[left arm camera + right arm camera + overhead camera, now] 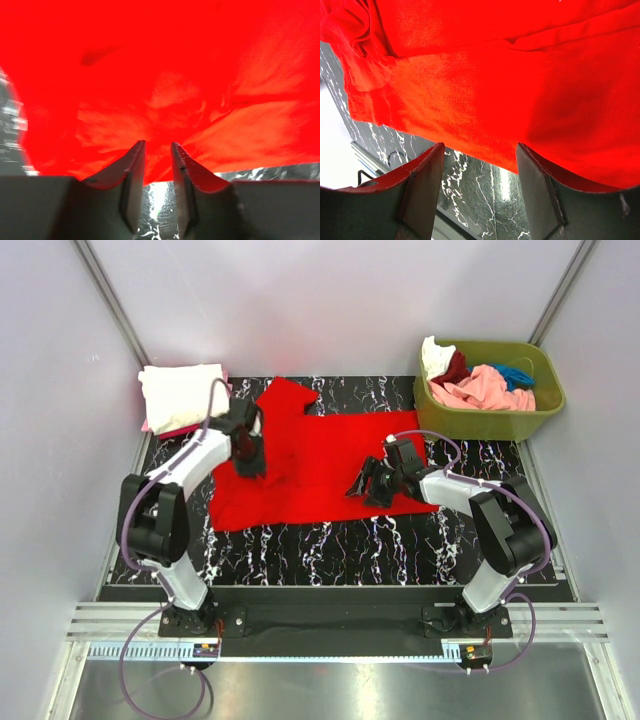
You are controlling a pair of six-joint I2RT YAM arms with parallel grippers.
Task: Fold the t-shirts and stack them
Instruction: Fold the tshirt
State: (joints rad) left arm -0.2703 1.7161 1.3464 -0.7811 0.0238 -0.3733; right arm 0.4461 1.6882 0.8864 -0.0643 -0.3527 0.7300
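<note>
A bright red t-shirt [320, 455] lies spread on the black marble mat. My left gripper [248, 455] is over its left part. In the left wrist view the gripper [157, 143] has its jaws nearly together, with red cloth [165, 75] spread out beneath the tips and creases fanning out from them. My right gripper [365, 485] is at the shirt's near right hem. In the right wrist view that gripper [480, 146] is wide open, the hem [470, 125] sits at its tips, and bare mat shows between the fingers.
A folded cream-white t-shirt [180, 392] lies on a pink one [172, 429] at the back left. An olive-green bin [490, 422] at the back right holds white, dark red, pink [485, 388] and teal shirts. Grey walls close in both sides.
</note>
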